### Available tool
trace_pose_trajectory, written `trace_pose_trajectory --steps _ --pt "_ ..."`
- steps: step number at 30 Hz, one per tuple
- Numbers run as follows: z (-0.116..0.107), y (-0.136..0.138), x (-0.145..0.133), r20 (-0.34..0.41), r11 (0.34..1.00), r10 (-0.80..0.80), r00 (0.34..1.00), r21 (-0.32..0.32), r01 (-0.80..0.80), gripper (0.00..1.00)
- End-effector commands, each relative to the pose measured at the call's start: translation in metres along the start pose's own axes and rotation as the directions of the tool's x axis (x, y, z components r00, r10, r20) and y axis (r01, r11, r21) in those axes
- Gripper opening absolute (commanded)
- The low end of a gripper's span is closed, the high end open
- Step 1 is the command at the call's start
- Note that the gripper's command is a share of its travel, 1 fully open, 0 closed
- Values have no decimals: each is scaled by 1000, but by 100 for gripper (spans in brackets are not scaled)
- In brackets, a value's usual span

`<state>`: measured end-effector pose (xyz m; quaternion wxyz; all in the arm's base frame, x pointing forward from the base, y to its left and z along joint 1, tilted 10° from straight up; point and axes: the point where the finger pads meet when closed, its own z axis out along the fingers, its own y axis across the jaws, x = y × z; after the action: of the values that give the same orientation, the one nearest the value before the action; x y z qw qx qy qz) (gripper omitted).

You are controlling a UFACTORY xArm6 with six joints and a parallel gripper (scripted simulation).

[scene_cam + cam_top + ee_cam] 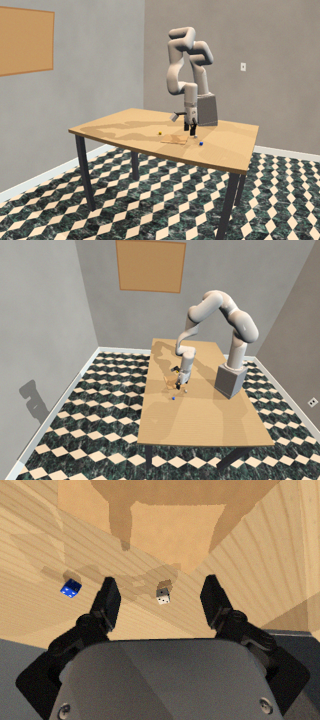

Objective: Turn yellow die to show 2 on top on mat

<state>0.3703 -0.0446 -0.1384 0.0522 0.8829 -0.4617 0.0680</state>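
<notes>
Three dice on the table, one yellow die (160, 133), one blue die (201, 143), one seemingly white die (195, 136), one mat (174, 139), one gripper (189, 128) stood above.

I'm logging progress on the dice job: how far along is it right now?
Nothing looks done yet. The small yellow die sits on the bare wooden table, off the flat tan mat; its top face is too small to read. In hand: nothing; the open hand hovers above the white die, not the yellow one. Left: fetch the yellow die, turn 2 up, set it on the mat, release.
</notes>
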Motion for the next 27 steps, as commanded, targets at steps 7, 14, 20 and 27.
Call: trace_pose_trajectory --steps 7,14,20,27 --pt "-1 -34 6 -1 1000 0 1000 1 0 100" --pt "-1 -75 13 -1 1000 0 1000 1 0 100" --pt "-1 -104 18 -1 1000 0 1000 1 0 100" --pt "-1 -115 19 -1 1000 0 1000 1 0 100"
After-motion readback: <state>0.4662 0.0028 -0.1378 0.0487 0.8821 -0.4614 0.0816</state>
